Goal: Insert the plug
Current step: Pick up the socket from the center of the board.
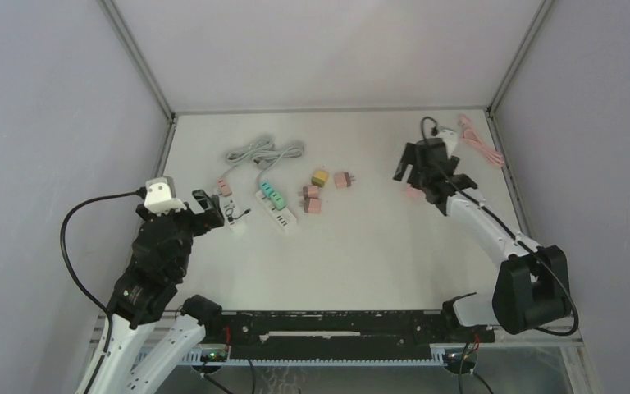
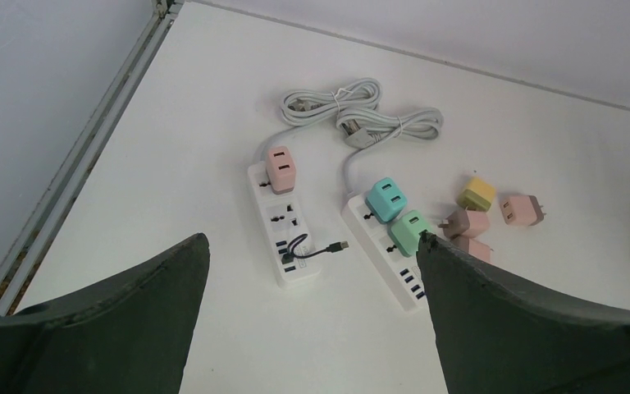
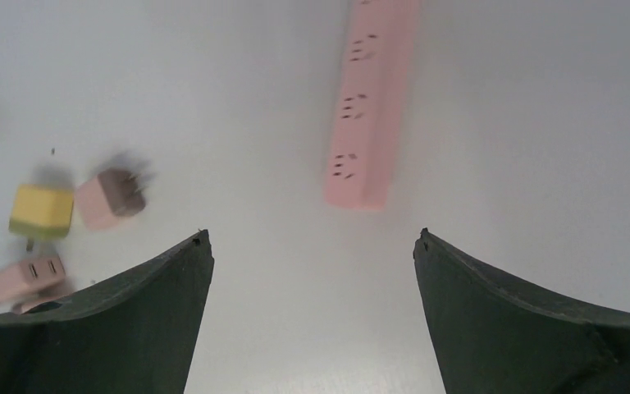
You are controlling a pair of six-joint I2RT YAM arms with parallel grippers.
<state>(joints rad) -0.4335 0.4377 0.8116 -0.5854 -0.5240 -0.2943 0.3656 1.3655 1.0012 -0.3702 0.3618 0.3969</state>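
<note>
Two white power strips lie left of centre. The left strip [image 2: 283, 234] carries a pink plug [image 2: 281, 168] and a short black USB lead [image 2: 316, 249]. The right strip [image 2: 387, 253] carries a teal plug [image 2: 385, 199] and a green plug [image 2: 408, 231]. Loose plugs lie beside them: a yellow one [image 2: 477, 194] and three pink ones [image 2: 518, 210] [image 2: 466, 222] [image 2: 476, 248]. My left gripper [image 2: 312, 238] hovers open and empty near the strips' front ends [image 1: 207, 207]. My right gripper [image 3: 312, 234] is open and empty just short of a pink power strip [image 3: 369, 107].
The strips' grey cords [image 2: 353, 115] are bundled behind them. A pink cable [image 1: 480, 139] lies coiled at the far right corner. The pink strip [image 1: 411, 190] is mostly hidden under the right gripper [image 1: 417, 182] in the top view. Walls close in on three sides.
</note>
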